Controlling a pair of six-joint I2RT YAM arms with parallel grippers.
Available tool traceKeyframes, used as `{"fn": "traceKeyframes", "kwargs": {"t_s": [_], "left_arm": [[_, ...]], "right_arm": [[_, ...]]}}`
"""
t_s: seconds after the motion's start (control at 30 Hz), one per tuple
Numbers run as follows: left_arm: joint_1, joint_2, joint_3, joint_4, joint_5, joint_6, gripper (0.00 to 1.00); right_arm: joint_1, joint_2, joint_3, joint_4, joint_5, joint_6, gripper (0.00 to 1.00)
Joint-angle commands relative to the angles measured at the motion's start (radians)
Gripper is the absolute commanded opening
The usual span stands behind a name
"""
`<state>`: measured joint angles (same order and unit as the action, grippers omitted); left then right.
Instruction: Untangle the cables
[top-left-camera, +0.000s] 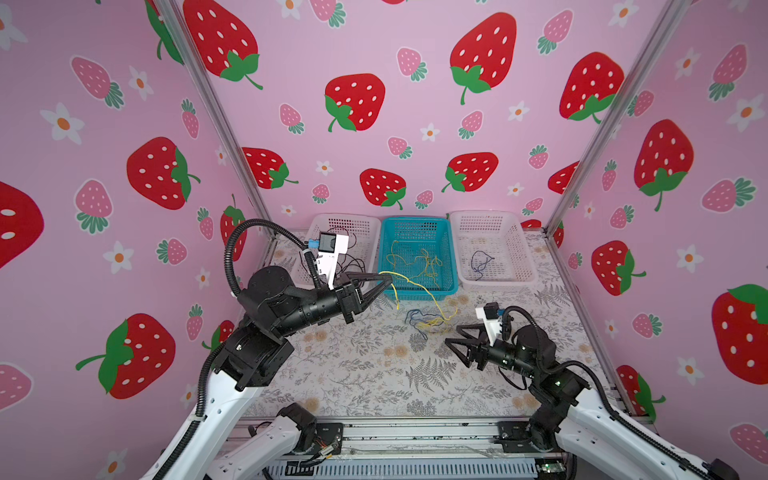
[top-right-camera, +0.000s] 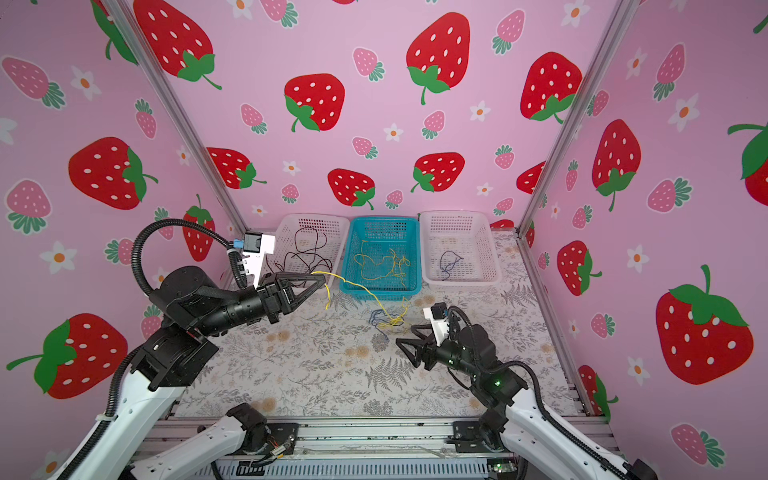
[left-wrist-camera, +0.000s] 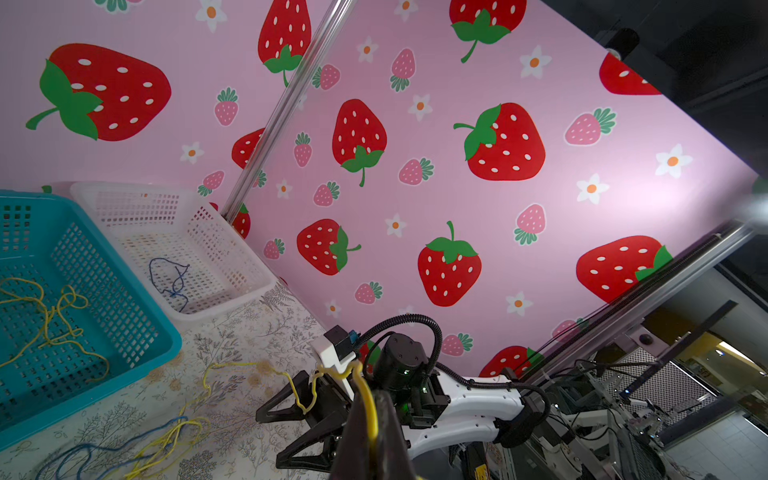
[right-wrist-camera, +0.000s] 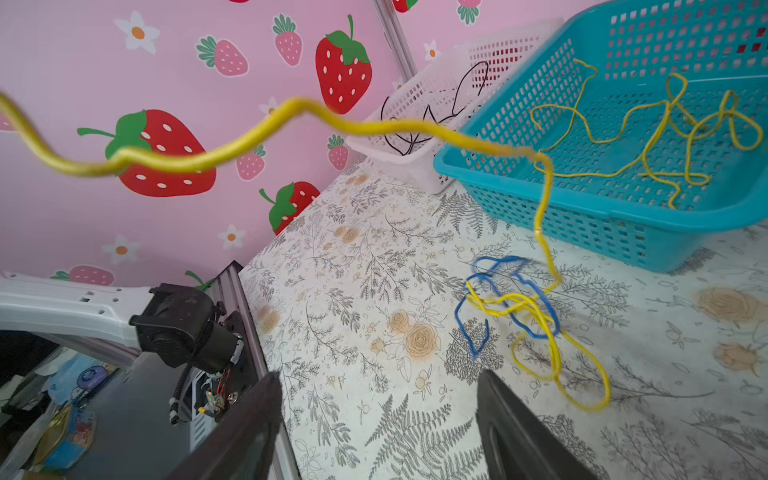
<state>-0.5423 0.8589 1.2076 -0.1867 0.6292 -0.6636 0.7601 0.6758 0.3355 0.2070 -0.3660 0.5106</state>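
Note:
My left gripper (top-left-camera: 388, 279) (top-right-camera: 322, 277) hangs above the table in front of the baskets, shut on a yellow cable (top-left-camera: 415, 286) (right-wrist-camera: 291, 106). In the left wrist view the cable (left-wrist-camera: 366, 388) runs between the shut jaws. From there it droops past the teal basket's front corner into a small tangle of yellow and blue cables (top-left-camera: 430, 322) (top-right-camera: 388, 322) (right-wrist-camera: 515, 307) on the floral table. My right gripper (top-left-camera: 452, 335) (top-right-camera: 404, 334) (right-wrist-camera: 378, 376) sits low just right of the tangle. It is open, with only bare tablecloth between its fingers.
Three baskets line the back. A white basket (top-left-camera: 353, 219) holds black cables (top-right-camera: 309, 253), a teal basket (top-left-camera: 415, 222) holds yellow cables (top-left-camera: 419, 262), and another white basket (top-left-camera: 486, 216) holds a dark blue cable (top-left-camera: 480, 262). Pink strawberry walls close three sides.

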Motion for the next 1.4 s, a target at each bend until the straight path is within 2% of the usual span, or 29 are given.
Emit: {"fn": "traceKeyframes", "kwargs": {"t_s": [0.0,0.03,0.13,0.17,0.2,0.33,0.47,0.57,0.73,0.83,1.0,1.13,1.37], "left_arm": [[-0.022,-0.001,0.06,0.062,-0.014,-0.009,0.0],[-0.026,0.0,0.067,0.061,-0.025,-0.007,0.0],[-0.04,0.009,0.087,0.071,-0.035,-0.008,0.0],[-0.05,0.012,0.091,0.076,-0.044,-0.01,0.0],[-0.056,0.012,0.095,0.082,-0.055,-0.01,0.0],[-0.093,0.027,0.116,0.114,-0.085,-0.006,0.0],[-0.114,0.04,0.152,0.146,-0.095,-0.012,0.0],[-0.122,0.053,0.189,0.114,-0.13,0.039,0.0],[-0.12,0.144,0.316,-0.075,-0.232,0.245,0.0],[-0.109,0.227,0.377,-0.149,-0.322,0.343,0.0],[-0.075,0.368,0.439,-0.207,-0.435,0.405,0.0],[-0.011,0.462,0.436,-0.145,-0.353,0.362,0.0],[0.02,0.591,0.396,-0.102,-0.342,0.353,0.0]], "right_arm": [[0.01,0.053,-0.012,0.077,0.064,-0.041,0.72],[0.011,0.06,-0.025,0.091,0.084,-0.031,0.71],[0.014,0.041,-0.046,0.069,0.26,-0.013,0.64],[0.013,0.035,-0.05,0.072,0.287,-0.023,0.64],[0.013,0.035,-0.054,0.079,0.297,-0.029,0.64],[0.022,0.136,-0.06,0.178,0.219,-0.03,0.61],[0.04,0.191,-0.105,0.281,0.258,-0.006,0.65],[0.041,0.198,-0.098,0.292,0.266,-0.008,0.65],[0.042,0.191,-0.059,0.199,0.34,-0.003,0.7],[0.041,0.189,-0.045,0.148,0.323,0.007,0.71],[0.042,0.072,-0.065,0.089,0.313,0.025,0.71],[0.042,-0.034,-0.054,-0.01,0.326,0.016,0.71],[0.043,-0.059,-0.057,-0.11,0.372,0.075,0.7]]}}
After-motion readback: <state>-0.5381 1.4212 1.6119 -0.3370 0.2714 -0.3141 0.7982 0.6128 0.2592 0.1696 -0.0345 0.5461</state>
